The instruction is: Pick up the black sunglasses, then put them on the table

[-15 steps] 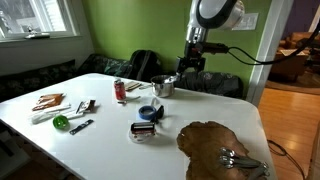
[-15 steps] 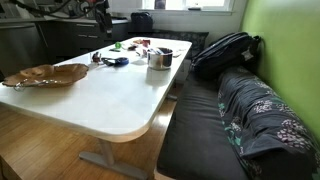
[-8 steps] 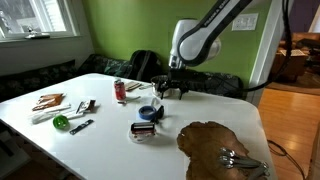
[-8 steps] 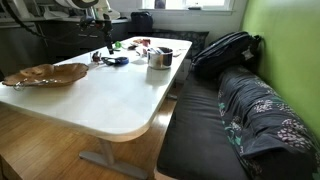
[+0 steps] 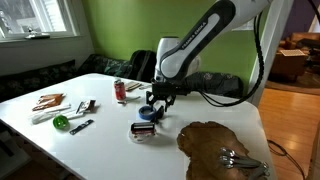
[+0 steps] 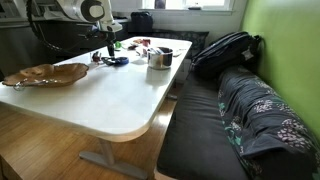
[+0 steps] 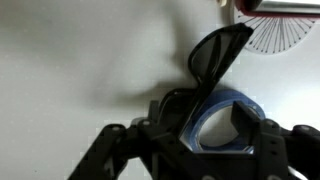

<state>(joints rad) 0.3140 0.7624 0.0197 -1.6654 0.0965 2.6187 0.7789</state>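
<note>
My gripper (image 5: 154,101) hangs low over the white table (image 5: 105,145), just above a blue ring (image 5: 149,112). In the wrist view my gripper (image 7: 213,128) is open, with its dark fingers (image 7: 250,125) standing on either side of the black sunglasses, one over the blue ring's hole. A black lens-shaped piece, which looks like the black sunglasses (image 7: 215,55), lies against the ring's edge between the fingers. Nothing is held. In the exterior view (image 6: 104,45) the gripper hangs over the same dark-blue cluster (image 6: 116,61).
A dark object on a white piece (image 5: 143,128) lies in front of the ring. A red can (image 5: 120,90) and a metal cup (image 6: 159,58) stand behind it. A brown wooden slab (image 5: 220,150) holds metal utensils. Small items and a green thing (image 5: 61,122) lie further along. A bench with a backpack (image 6: 225,50) runs alongside.
The arm has swung across and come down toward the table, so the gripper now sits low over the blue ring.
</note>
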